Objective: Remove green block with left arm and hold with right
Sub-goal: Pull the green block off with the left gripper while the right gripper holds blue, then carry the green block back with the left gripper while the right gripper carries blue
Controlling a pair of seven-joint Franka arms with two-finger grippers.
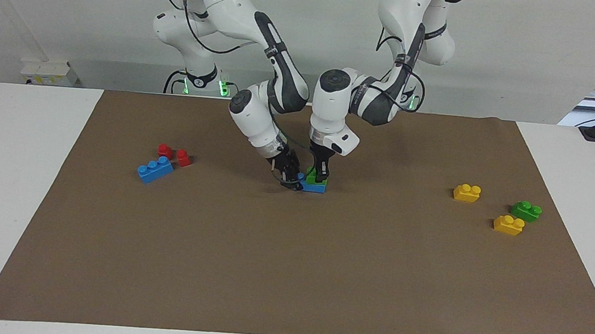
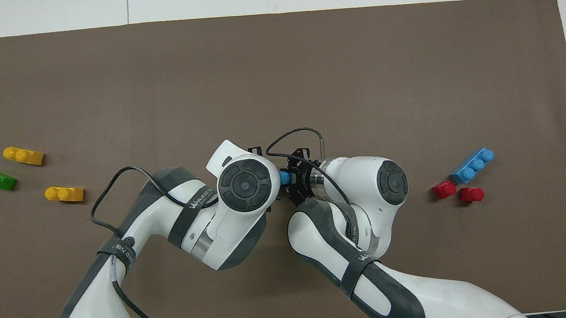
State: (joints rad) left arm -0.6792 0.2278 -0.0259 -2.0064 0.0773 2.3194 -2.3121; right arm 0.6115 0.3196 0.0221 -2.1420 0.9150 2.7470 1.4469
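The green block (image 1: 313,179) sits stacked on a blue brick (image 1: 315,188) mid-mat, close to the robots. My left gripper (image 1: 319,177) comes straight down on it and is shut on the green block. From the right arm's side my right gripper (image 1: 291,180) slants in low and is shut on the end of the blue brick. In the overhead view the left wrist covers the green block. Only one stud of the blue brick (image 2: 283,177) shows there, at the right gripper (image 2: 289,179).
Toward the left arm's end lie another green brick (image 1: 526,211) and two yellow bricks (image 1: 467,192) (image 1: 508,225). Toward the right arm's end lie a blue three-stud brick (image 1: 155,169) and two small red pieces (image 1: 165,151) (image 1: 183,158). A brown mat (image 1: 289,272) covers the table.
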